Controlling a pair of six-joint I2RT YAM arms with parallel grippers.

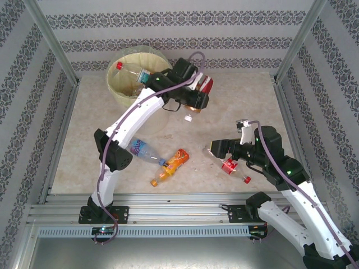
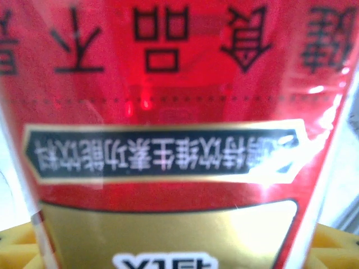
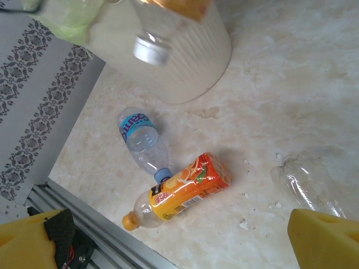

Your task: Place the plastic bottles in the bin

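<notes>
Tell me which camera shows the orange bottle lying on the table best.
The right wrist view. The orange bottle lies there whole and large, with its label and orange cap plain to see, beside the clear bottle with the blue cap. The top view shows it whole too, but small and with little detail.

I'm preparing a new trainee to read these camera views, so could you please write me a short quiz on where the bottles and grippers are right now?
1. True or false: the right gripper is closed on a bottle.
2. What does the left gripper hold? A) a green can B) a red-labelled bottle C) nothing
3. How many bottles lie on the table?
Key: 1 false, its jaws stand wide open with nothing between them. 2 B. 3 three: the blue-labelled bottle, the orange bottle and the clear red-capped bottle by the right gripper.
</notes>
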